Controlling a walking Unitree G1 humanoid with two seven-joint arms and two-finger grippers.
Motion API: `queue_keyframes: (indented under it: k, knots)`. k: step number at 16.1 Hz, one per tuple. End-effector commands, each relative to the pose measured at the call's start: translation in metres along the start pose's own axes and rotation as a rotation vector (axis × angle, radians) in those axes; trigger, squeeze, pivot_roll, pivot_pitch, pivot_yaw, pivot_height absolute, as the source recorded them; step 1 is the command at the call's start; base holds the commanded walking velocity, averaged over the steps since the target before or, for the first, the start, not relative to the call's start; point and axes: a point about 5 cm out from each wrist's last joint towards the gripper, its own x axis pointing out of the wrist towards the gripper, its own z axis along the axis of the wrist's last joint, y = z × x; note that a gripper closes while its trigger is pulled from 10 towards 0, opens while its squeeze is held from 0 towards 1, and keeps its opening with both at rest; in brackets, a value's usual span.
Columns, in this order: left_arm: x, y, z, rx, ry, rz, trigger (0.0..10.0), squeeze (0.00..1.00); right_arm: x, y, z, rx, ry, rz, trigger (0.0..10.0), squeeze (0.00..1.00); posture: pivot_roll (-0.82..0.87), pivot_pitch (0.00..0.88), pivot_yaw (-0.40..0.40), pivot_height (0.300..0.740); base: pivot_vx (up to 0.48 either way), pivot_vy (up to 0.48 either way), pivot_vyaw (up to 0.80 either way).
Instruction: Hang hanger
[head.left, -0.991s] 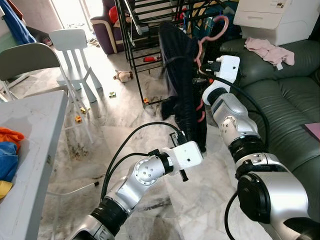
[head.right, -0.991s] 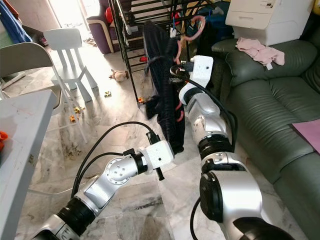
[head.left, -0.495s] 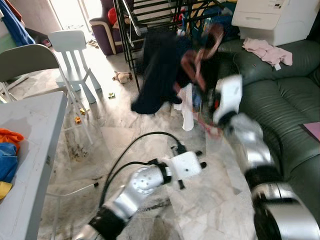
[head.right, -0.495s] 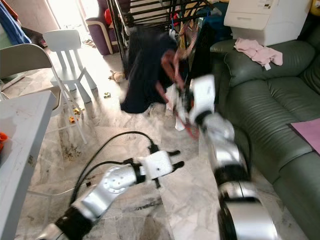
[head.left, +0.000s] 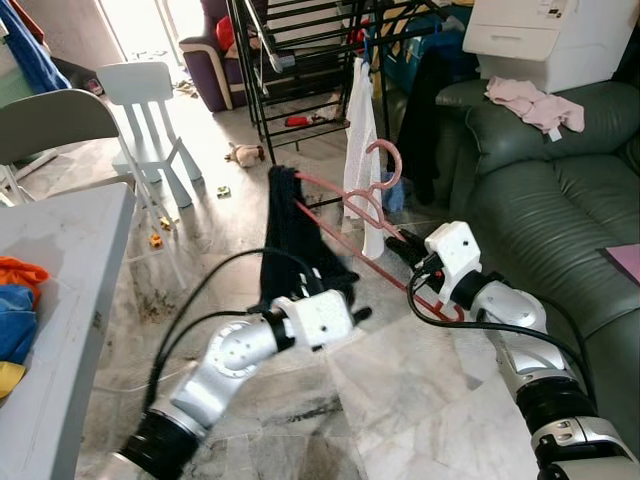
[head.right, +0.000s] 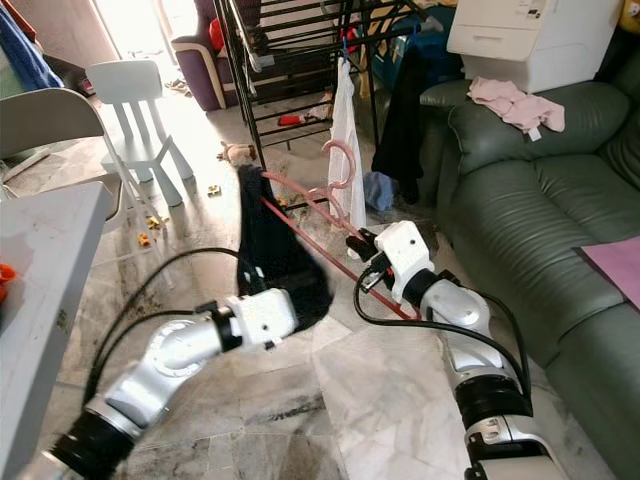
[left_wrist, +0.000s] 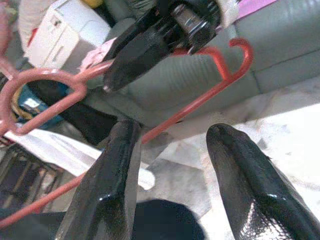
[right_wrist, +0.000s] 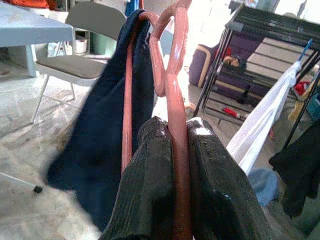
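A pink hanger (head.left: 345, 205) sits tilted at the centre of the left eye frame, well above the marble floor (head.left: 400, 390), with a dark garment (head.left: 290, 245) draped over its left end. The right gripper (right_wrist: 172, 165), right of centre, pinches the hanger's bar between its two black fingers. The left gripper (left_wrist: 172, 165), just below the garment at lower centre, has its fingers spread and holds nothing. A black drying rack (head.left: 300, 60) stands at the upper centre, a green sofa (head.left: 560, 180) at the right.
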Motion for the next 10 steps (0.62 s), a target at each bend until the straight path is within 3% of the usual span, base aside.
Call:
queue_keyframes:
  k: [1, 5, 8, 10]
  knots:
    - [-0.003, 0.006, -0.004, 0.02, 0.02, 0.009, 10.0, 1.0, 0.005, -0.001, 0.018, -0.033, -0.095, -0.009, 10.0, 0.0, -0.1, 0.0, 0.088, 0.74, 0.0, 0.0, 0.0]
    - [-0.012, 0.027, -0.011, 0.065, 0.059, 0.102, 10.0, 1.0, 0.005, 0.006, 0.021, -0.026, -0.143, 0.038, 10.0, 0.0, -0.09, 0.0, 0.094, 0.74, 0.0, 0.0, 0.0]
    - [-0.016, 0.052, -0.016, 0.07, 0.088, 0.265, 10.0, 1.0, 0.003, 0.002, 0.026, -0.019, -0.167, 0.047, 10.0, 0.0, -0.1, 0.0, 0.099, 0.74, 0.0, 0.0, 0.0]
    - [-0.018, 0.075, -0.018, 0.05, 0.103, 0.456, 10.0, 1.0, 0.003, 0.005, 0.032, 0.003, -0.195, 0.085, 10.0, 0.0, -0.1, 0.0, 0.103, 0.74, 0.0, 0.0, 0.0]
